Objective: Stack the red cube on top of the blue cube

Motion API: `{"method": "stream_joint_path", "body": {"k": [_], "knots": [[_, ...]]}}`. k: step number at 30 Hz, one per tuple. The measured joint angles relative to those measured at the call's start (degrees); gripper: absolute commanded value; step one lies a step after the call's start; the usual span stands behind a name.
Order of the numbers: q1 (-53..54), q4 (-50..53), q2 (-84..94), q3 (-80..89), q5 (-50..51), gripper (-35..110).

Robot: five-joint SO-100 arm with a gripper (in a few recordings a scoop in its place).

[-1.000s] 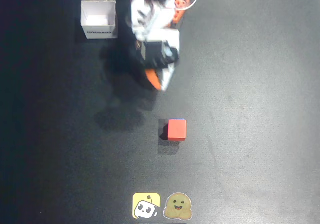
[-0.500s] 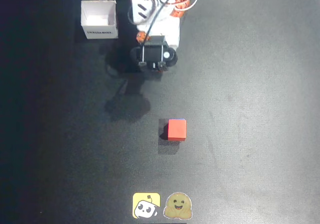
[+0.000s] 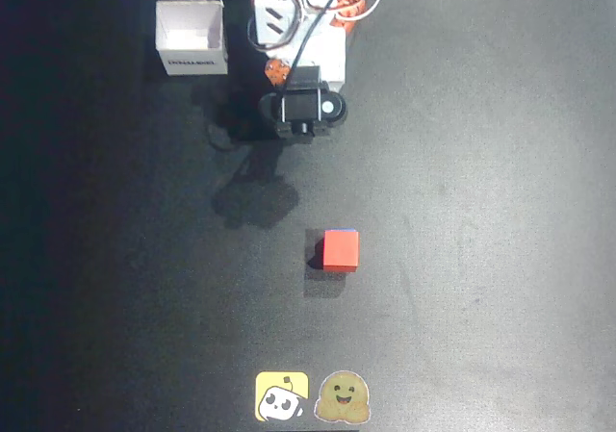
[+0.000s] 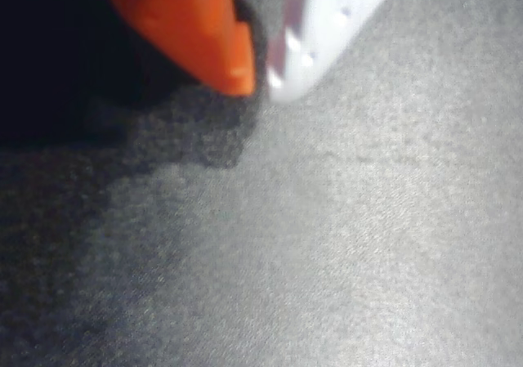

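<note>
Dark tabletop [image 3: 500, 211] lies bare around the red cube [image 3: 341, 250], which sits on the blue cube [image 3: 355, 231], well apart from the white box [image 3: 192, 37]. Your pincer [image 4: 260, 74] shows tips pressed together, holding nothing.

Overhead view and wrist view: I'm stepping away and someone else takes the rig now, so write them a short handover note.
Pincer: shut, holding nothing, tips close together over bare mat in the wrist view; the arm is folded near the top of the overhead view.
Red cube: sits on the blue cube, of which a thin blue edge shows at the top; mid-mat, apart from the arm.
White box: top left, untouched.
Done: the stack appears complete.
Left: nothing apparent; perhaps check the alignment.
</note>
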Motion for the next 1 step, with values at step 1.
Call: {"method": "stream_joint_path", "body": {"k": [1], "knots": [[0.0, 0.0, 0.0, 0.0, 0.0, 0]]}}
